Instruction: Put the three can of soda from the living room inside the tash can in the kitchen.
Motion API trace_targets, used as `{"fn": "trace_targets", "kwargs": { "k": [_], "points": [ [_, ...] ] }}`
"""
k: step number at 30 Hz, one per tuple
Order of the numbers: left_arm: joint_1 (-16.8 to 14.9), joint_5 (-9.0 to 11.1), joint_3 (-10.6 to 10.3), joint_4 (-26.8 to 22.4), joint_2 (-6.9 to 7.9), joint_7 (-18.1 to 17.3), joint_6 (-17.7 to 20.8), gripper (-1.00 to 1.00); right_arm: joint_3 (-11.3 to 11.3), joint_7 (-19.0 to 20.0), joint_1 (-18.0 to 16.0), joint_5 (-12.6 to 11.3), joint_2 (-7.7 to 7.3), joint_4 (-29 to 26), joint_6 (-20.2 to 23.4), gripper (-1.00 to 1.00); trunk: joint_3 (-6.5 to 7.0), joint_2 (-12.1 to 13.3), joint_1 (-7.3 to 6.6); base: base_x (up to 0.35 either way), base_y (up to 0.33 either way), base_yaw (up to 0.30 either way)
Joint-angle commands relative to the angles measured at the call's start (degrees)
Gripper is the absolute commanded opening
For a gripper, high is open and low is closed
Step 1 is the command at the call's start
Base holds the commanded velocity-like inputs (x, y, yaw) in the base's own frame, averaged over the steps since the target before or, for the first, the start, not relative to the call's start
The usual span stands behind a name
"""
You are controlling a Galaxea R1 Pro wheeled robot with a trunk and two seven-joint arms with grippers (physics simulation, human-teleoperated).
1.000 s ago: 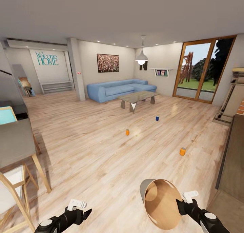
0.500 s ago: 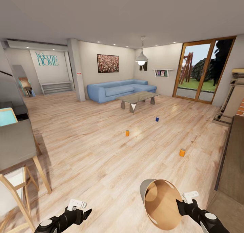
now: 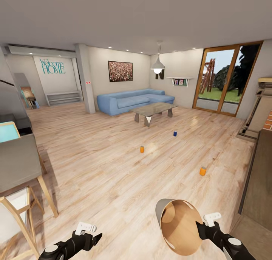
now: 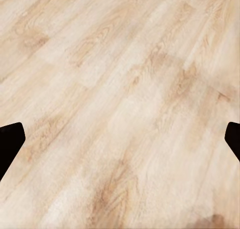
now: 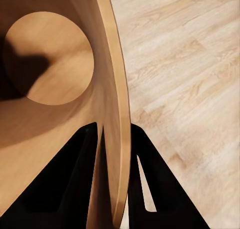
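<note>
Trash can (image 3: 179, 226), carried tipped with its mouth toward the head camera, coppery inside bare, no can in it; presumably brought along to serve as the collecting vessel. Rim wall pinched between the closed fingers of the right gripper (image 5: 116, 139), one inside, one outside. Beyond the trash can, standing well apart on the wood floor (image 3: 94, 165): nearest orange can (image 3: 203, 171), second orange can (image 3: 142, 149), dark blue can (image 3: 175, 133) closest to the glass coffee table (image 3: 153, 108). Left gripper (image 4: 120, 139) beside the trash can, spread wide, holding nothing. Blue sofa (image 3: 132, 100) behind the table.
</note>
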Motion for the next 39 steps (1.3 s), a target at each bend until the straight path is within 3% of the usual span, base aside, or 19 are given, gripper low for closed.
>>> {"fn": "trace_targets", "kwargs": {
  "k": [1,17,26,39],
  "points": [
    [0.00,0.00,0.00,0.01,-0.01,0.00,0.01,1.00,-0.12,0.31,-0.03,-0.41,0.02,-0.10,-0.28,-1.00,0.19,0.41,-0.23,0.000,0.000,0.000],
    [0.00,-0.02,-0.02,0.01,-0.02,0.00,0.23,1.00,-0.03,0.31,-0.03,-0.38,0.19,-0.10,-0.61,-1.00,3.07,6.83,-3.74,0.000,0.000,0.000],
    [0.05,0.13,-0.09,0.00,-0.05,0.06,-2.78,1.00,0.47,-0.56,0.02,-0.32,0.40,-0.08,-0.54,-1.00,3.07,6.83,-3.74,0.008,0.000,0.000],
    [0.02,0.08,-0.09,0.01,-0.01,0.00,-3.33,1.00,-0.14,-0.82,0.06,-0.40,0.37,-0.01,-0.51,-1.00,3.07,6.83,-3.74,0.131,0.000,-0.073]
  ]
}}
